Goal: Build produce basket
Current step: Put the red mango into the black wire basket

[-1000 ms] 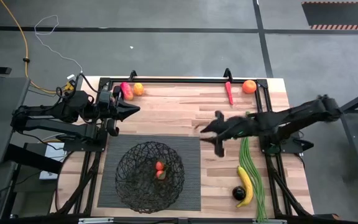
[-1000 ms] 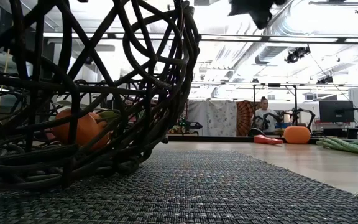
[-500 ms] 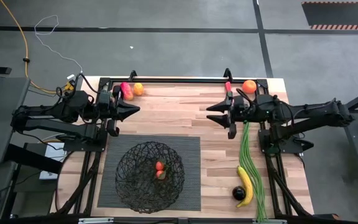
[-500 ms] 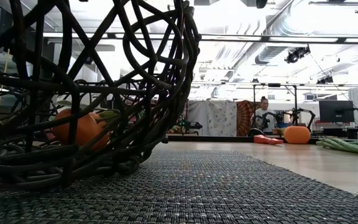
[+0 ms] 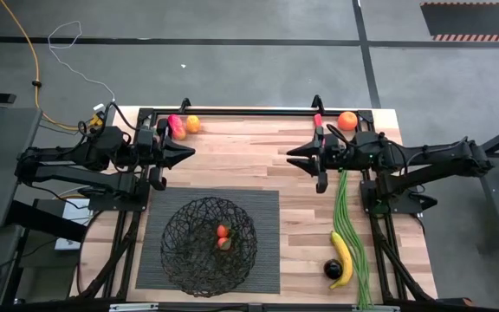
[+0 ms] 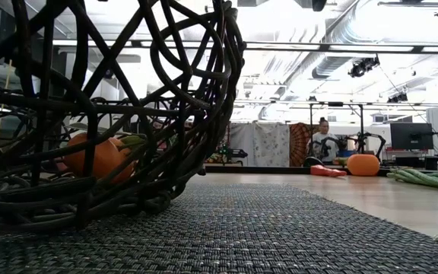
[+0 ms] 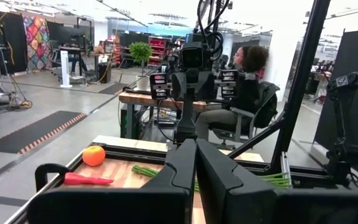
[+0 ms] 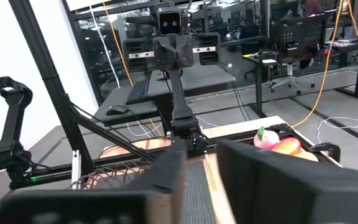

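Both grippers hung empty above the table: left gripper [image 5: 183, 152] pinched closed at ten o'clock, right gripper [image 5: 294, 158] parted at two o'clock. At six o'clock the wire basket [image 5: 184, 250] held two small red-orange [image 5: 222, 231] pieces; green beans [image 5: 346, 217], banana [image 5: 342, 253] lay at four o'clock.

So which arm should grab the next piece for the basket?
Probably the left. The right's open tool sits beside the red pepper, orange and green beans. The left tool, shut, sits near the peach and the other orange.
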{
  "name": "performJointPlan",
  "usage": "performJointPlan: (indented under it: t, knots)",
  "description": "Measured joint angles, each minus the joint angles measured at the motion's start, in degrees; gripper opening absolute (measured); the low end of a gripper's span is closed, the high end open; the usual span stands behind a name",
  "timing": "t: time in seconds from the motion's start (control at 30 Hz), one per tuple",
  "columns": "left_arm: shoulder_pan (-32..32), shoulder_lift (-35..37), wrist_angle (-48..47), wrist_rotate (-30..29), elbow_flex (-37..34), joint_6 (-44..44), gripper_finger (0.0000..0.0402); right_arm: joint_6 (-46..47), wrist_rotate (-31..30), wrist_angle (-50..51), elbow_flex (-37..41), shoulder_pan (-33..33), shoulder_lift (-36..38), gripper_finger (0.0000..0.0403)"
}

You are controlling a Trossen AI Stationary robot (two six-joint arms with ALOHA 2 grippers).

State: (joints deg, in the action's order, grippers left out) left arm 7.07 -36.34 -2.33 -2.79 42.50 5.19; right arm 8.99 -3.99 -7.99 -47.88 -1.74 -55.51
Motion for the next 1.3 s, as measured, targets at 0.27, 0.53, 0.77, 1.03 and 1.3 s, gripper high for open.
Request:
performJointPlan:
  t: [0.27, 0.53, 0.77, 1.03, 1.3]
  knots:
    - [0.0, 0.0, 0.0, 0.2, 0.0, 0.1, 0.0003, 0.0, 1.0, 0.0, 0.0, 0.0, 0.0, 0.0003]
    - [0.0, 0.0, 0.0, 1.0, 0.0, 2.0, 0.0005, 0.7, 1.2, 0.0, 0.0, 0.0, 0.0, 0.0001]
    - [0.0, 0.0, -2.3, -3.3, 0.0, 1.7, 0.0059, 1.5, 1.2, 0.0, 0.0, 0.0, 0.0, 0.0000]
    - [0.0, 0.0, -4.4, -7.5, 0.0, 3.1, 0.0205, 1.5, 1.2, 0.0, 0.0, 0.0, 0.0, 0.0000]
    - [0.0, 0.0, -5.0, -11.4, 0.0, 3.1, 0.0316, 2.7, 1.3, 0.0, 0.0, 0.0, 0.0, 0.0000]
